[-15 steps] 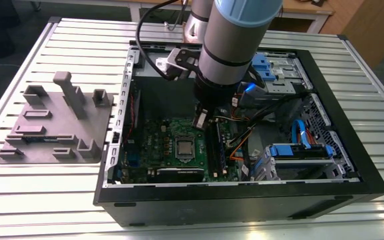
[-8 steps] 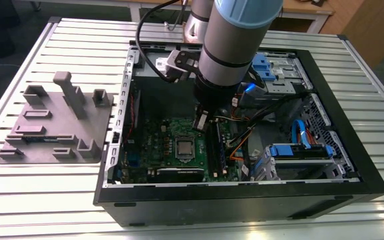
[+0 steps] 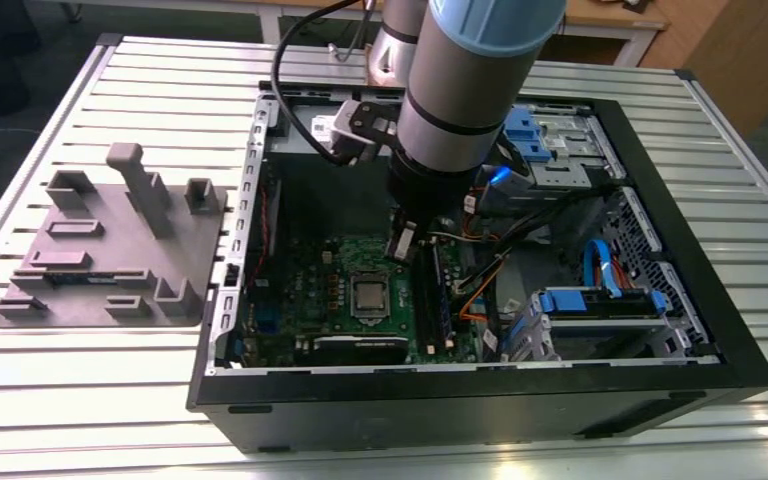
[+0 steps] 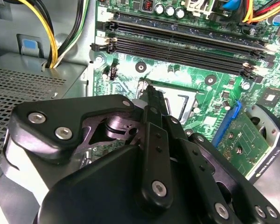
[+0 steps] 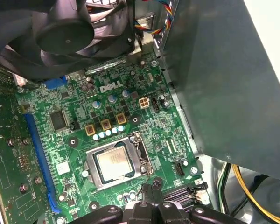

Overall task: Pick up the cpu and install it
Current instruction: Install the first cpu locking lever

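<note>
The cpu (image 3: pixel 371 295) lies flat in its socket on the green motherboard (image 3: pixel 307 300), a silver square inside a metal frame, also seen in the first wrist view as the cpu (image 5: pixel 114 161). My gripper (image 3: pixel 406 243) hangs inside the open computer case, just above and beside the socket. Its two black fingers (image 5: pixel 147 200) are pressed together with nothing between them, so it is shut and empty. In the second wrist view the gripper (image 4: pixel 148 86) points down at the socket frame (image 4: pixel 184 100) and hides most of it.
A grey fixture plate (image 3: pixel 104 250) with upright holders lies on the slatted table at the exterior view's left. Inside the case are a grey power-supply box (image 5: pixel 224 84), a black fan (image 5: pixel 65 32), memory slots (image 4: pixel 177 42), cables (image 3: pixel 491 275) and blue drive brackets (image 3: pixel 598 300).
</note>
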Robot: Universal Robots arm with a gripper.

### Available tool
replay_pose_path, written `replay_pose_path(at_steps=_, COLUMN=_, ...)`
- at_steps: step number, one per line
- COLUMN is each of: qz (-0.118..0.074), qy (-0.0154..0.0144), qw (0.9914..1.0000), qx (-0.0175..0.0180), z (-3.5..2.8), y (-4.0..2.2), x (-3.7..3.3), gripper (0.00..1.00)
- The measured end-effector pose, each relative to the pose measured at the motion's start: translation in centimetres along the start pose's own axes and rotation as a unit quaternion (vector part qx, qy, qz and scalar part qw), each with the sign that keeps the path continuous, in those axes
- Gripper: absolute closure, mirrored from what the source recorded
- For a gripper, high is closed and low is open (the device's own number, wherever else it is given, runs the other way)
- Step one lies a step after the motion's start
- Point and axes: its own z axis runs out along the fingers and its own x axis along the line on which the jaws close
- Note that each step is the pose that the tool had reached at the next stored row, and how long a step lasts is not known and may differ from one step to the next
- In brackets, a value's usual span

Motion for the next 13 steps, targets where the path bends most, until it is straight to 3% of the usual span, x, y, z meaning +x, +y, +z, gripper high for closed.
replay_pose_path(at_steps=4, qz=-0.025, qy=0.0023, qw=0.99968, qx=-0.0007, z=0.01, y=0.00, x=0.00, gripper=0.89)
replay_pose_path(at_steps=8, qz=-0.059, qy=0.0053, qw=0.99822, qx=-0.0016, z=0.08, y=-0.01, x=0.01, gripper=0.89)
replay_pose_path(at_steps=13, qz=-0.078, qy=0.0070, qw=0.99696, qx=-0.0022, z=0.09, y=-0.06, x=0.14, gripper=0.89)
